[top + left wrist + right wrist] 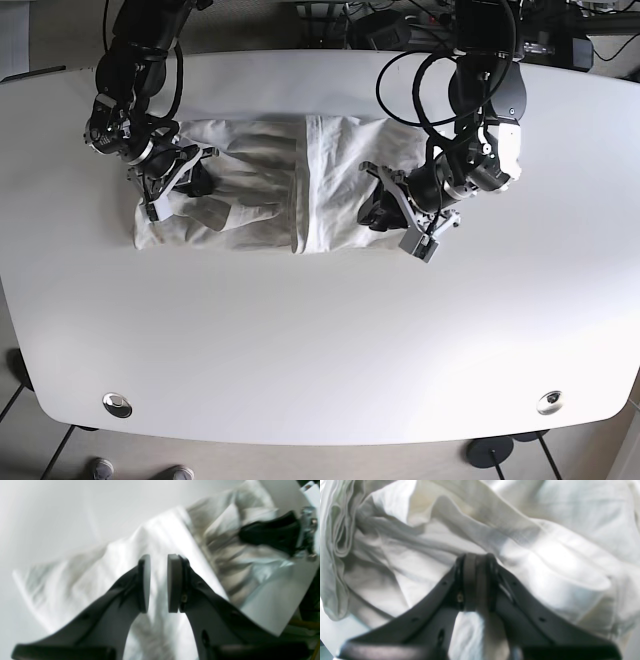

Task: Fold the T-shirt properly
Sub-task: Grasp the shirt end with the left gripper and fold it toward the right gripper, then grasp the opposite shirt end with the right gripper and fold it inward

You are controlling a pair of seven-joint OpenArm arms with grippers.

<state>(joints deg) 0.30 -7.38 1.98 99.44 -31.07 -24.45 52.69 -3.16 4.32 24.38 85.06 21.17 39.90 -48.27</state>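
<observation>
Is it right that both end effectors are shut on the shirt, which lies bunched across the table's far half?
Not quite. The right end effector is shut on the shirt, but the left end effector is open, a clear gap between its pads in the left wrist view. The rest holds.

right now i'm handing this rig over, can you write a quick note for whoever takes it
Left claw: open, pads apart, hovering over the white T-shirt, holding nothing.
Right claw: shut on a bunched fold of the shirt at its end.
The shirt lies stretched sideways across the far half of the white table, rumpled at the right claw's end, with a crease across its middle.
Done: partly gathered. Left: smooth it out and finish the folds into a neat stack.
</observation>
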